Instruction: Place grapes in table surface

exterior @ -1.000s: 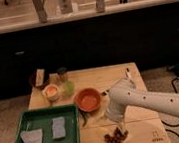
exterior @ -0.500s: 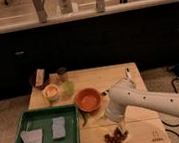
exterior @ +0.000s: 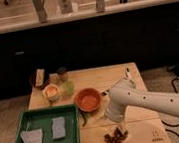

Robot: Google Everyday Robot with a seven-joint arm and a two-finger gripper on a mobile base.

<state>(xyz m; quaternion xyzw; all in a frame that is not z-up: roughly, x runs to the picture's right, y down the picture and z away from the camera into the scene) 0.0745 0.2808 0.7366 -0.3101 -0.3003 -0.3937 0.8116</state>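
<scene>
The grapes [exterior: 115, 137], a small cluster of dark reddish-brown berries, lie at the front of the light tan wooden table surface [exterior: 109, 78], right of the green tray. My white arm reaches in from the right and bends down over them. My gripper [exterior: 120, 130] is right at the cluster, at its upper right, mostly hidden behind the arm's wrist.
An orange bowl [exterior: 88, 99] stands just left of the arm's wrist. A green tray [exterior: 46, 133] with two pale sponges sits front left. A small cup [exterior: 51, 92], a green cup [exterior: 67, 87], a dark jar [exterior: 62, 72] and a box [exterior: 40, 77] stand at the back left. A dark green vegetable [exterior: 83, 118] lies beside the tray.
</scene>
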